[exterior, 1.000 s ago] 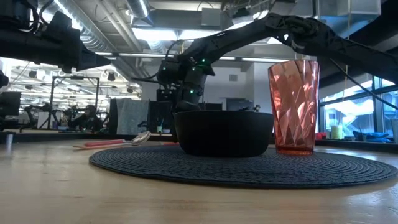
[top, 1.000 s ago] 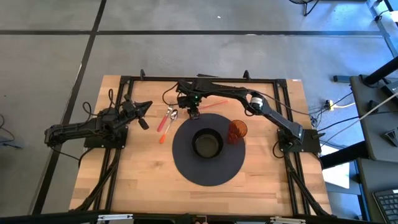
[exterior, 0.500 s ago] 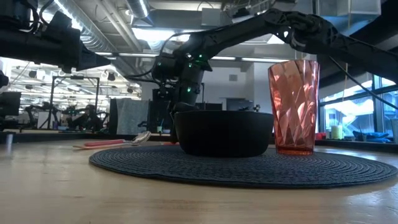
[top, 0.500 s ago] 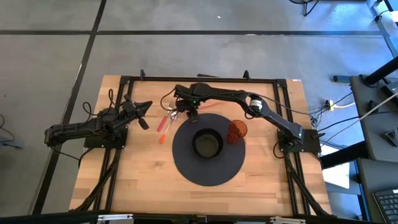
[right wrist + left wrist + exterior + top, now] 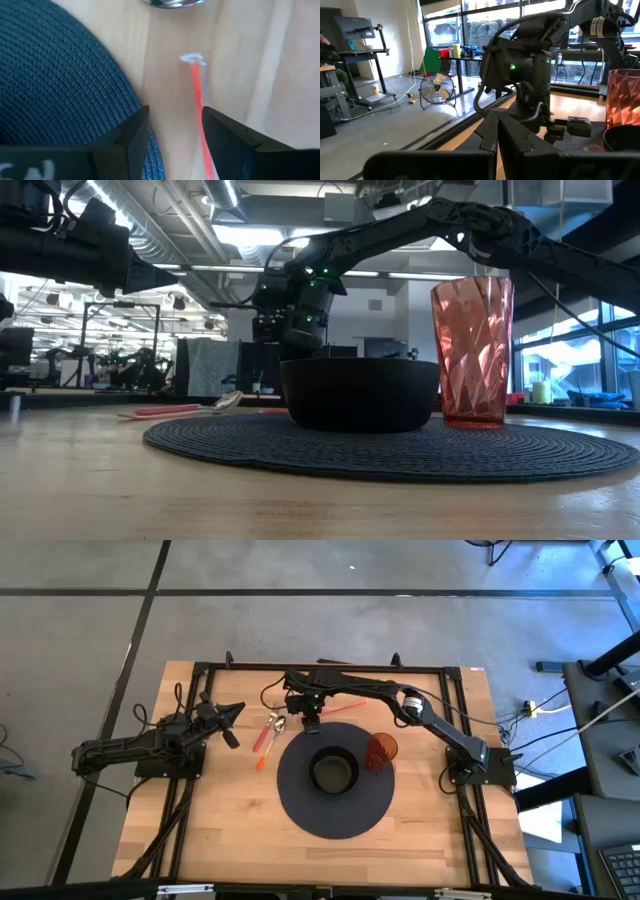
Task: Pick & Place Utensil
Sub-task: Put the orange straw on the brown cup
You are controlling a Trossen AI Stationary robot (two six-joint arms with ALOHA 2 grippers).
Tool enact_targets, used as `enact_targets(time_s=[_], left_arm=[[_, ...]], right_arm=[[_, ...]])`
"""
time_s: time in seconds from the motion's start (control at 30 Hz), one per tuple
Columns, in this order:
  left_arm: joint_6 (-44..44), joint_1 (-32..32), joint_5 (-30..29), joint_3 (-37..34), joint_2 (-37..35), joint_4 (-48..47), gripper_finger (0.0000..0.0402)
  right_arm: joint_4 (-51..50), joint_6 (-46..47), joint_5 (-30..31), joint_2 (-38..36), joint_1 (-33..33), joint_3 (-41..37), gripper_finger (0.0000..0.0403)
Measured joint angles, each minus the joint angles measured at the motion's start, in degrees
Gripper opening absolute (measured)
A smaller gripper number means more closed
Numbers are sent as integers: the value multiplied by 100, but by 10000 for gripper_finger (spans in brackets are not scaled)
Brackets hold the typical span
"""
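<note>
My right gripper (image 5: pixel 172 145) points down at the table; the right wrist view shows its two dark fingers (image 5: pixel 125 137) spread apart with nothing between them but bare wood (image 5: pixel 240 60) and the tip of a thin red utensil (image 5: pixel 197 95). That red handle runs up between the fingers toward a pale end, touching neither. The edge of the dark woven placemat (image 5: pixel 65 85) sits just beside one finger. A shiny metal rim of another utensil, probably the spoon (image 5: pixel 172 2), shows past the red one.

From above, my right gripper (image 5: pixel 310 722) hangs at the far edge of the round placemat (image 5: pixel 335 815), just beside the utensils (image 5: pixel 268 732) lying on the wood to the mat's left: silver spoon (image 5: pixel 278 725) and red-handled pieces, one orange-tipped. Black bowl (image 5: pixel 333 771) sits in the mat's middle, red tumbler (image 5: pixel 381 751) just beside it on the right.

My left gripper (image 5: pixel 228 720) waits well off to the left above the table, fingers (image 5: pixel 492 135) pressed together, holding nothing.

Low view: bowl (image 5: pixel 360 393) and tumbler (image 5: pixel 471 350) on mat (image 5: pixel 390 450), utensils (image 5: pixel 185 409) flat on the table behind, right arm (image 5: pixel 300 310) above them
</note>
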Motion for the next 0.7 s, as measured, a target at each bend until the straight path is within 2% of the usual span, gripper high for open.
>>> enact_targets(time_s=[0.33,0.7], left_arm=[[0,0,-1,0,0,0,2],[-42,-1,0,0,0,-6,5]], right_arm=[[-250,298,-17,61,-4,-13,145],[-124,212,-17,136,-55,-7,138]])
